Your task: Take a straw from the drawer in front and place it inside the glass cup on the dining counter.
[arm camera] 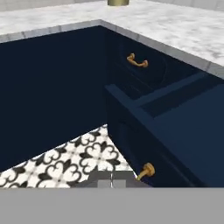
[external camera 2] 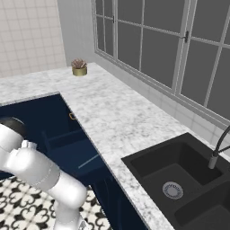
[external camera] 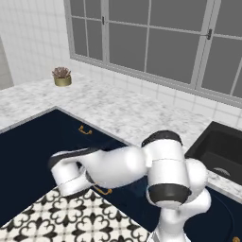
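**Step in hand:** opening stage judged done. Standing pulled out of the navy cabinet run: drawer (arm camera: 175, 131), its brass handle (arm camera: 146, 170) showing end-on at the lower middle of the hand view. Reaching in for the straw not yet begun.

**Claw:** gripper (arm camera: 111, 183) sitting fully shut at the bottom centre of the hand view, gripping nothing. Hovering low over the patterned floor (arm camera: 74, 162), just beside the drawer front and near the handle, not clamping it.

**Straw:** probably showing as a thin pale line (external camera 2: 90, 161) in the open drawer, left of centre in the right base view. Too faint for certainty, possibly an edge highlight. If the straw, lying flat, with its long axis slanting from lower left to upper right of that frame. Impossible telling one end from the other.

**Next move, as judged:** rising above the drawer front, parting the fingers, turning the hand downward over the cavity, then lining the fingers across the straw's length, not along it. Needing a fine pinch on such a thin stick, and risking rolling or slipping.
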